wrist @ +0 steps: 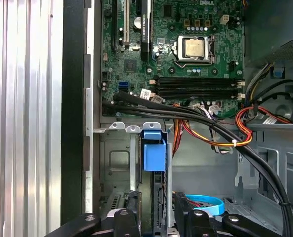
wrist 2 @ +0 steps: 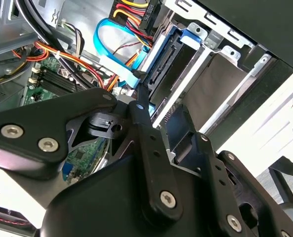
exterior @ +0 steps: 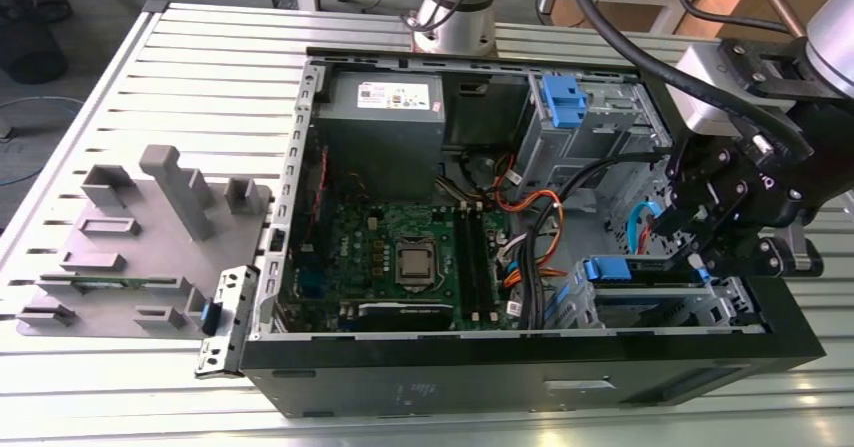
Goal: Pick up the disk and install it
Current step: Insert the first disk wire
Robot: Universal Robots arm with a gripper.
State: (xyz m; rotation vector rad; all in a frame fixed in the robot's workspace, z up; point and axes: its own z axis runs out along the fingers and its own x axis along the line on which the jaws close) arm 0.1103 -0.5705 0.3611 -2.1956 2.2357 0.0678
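Claw (wrist: 156, 219) spread, nothing pinched, poised right at the outer edge of the disk (wrist: 153, 153), which stands on edge in the drive cage (wrist: 117, 163) (blue tab outward, rails apparently riding the slot, likely seated). Beyond, a black cable bundle (wrist: 186, 116) crosses close past the cage, crowding access; the motherboard (wrist: 190, 47) lies farther back.

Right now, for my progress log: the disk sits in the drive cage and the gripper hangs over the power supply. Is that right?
Not quite. The gripper hangs over the drive cage that holds the disk, not over the power supply; the exterior view shows it.
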